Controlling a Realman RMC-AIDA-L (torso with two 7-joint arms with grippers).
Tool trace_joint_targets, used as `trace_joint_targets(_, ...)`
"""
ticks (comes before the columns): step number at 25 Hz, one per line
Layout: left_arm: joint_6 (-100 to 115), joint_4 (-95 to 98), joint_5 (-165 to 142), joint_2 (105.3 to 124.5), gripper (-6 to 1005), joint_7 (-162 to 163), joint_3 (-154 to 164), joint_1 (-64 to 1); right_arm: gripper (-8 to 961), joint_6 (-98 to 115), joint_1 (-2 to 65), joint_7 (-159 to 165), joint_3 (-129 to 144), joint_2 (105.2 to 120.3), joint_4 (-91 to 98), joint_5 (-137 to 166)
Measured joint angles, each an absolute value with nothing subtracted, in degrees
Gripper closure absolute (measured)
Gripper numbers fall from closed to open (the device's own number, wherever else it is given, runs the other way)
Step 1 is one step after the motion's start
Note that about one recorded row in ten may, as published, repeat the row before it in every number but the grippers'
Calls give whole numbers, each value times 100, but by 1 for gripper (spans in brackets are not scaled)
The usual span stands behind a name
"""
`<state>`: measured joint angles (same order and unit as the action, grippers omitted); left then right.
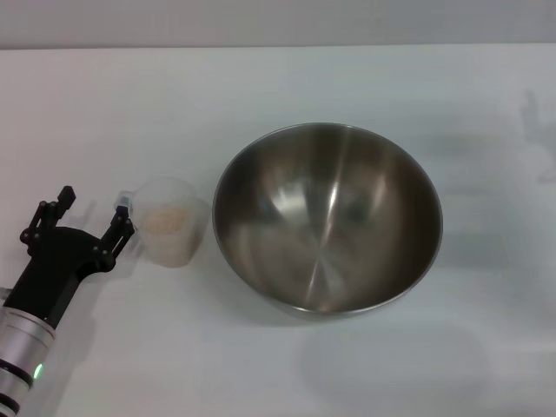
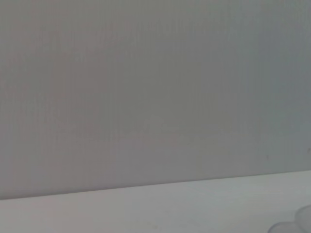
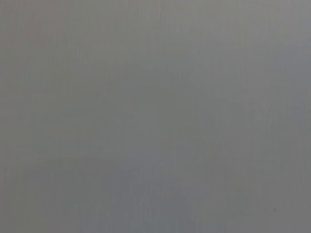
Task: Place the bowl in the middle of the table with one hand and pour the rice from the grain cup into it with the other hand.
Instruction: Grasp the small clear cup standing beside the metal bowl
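In the head view, the left tool (image 1: 94, 207) sits at the lower left of the frame. Its two black fingers (image 1: 122, 228) are spread wide apart, with nothing between them. One finger tip is right beside the small handle of the grain cup (image 1: 172, 222), on the cup's left side. I cannot tell if it touches the handle.

The grain cup stands upright on the white surface (image 1: 261, 87), left of the middle of the frame. The pale rice (image 1: 165, 217) lies inside it. The big shiny bowl (image 1: 327, 217) stands in the middle of the frame, just beside the cup on its right. There is only a thin gap between the cup and the bowl's rim.

The far edge of the surface runs along the top of the frame. There is lots of bare room behind the bowl, on its right, and in front of it. The room between tool, cup and bowl is tight.

The right tool is not in any view.
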<state>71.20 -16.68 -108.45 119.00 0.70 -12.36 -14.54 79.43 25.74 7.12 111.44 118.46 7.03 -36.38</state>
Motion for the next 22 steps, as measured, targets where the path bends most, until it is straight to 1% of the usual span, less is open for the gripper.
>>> trace_joint_targets(9, 7305, -1714, -10874, 11906, 310, 71, -1178, -1438, 463, 7920, 2575, 712, 11144, 11848, 703, -3635)
trace_joint_targets(11, 7321, -1714, -10880, 11900, 539, 71, -1152, -1455, 463, 7922, 2575, 711, 11144, 11848, 703, -3633)
trace_joint_targets(16, 7322, -1714, -10880, 11903, 758, 115, -1182, -1460, 463, 7940, 2575, 712, 11143, 11848, 703, -3630)
trace_joint_targets(22, 7329, -1764, -10875, 11909, 848, 147, -1188, -1472, 463, 7949, 2569, 712, 11144, 11848, 703, -3629)
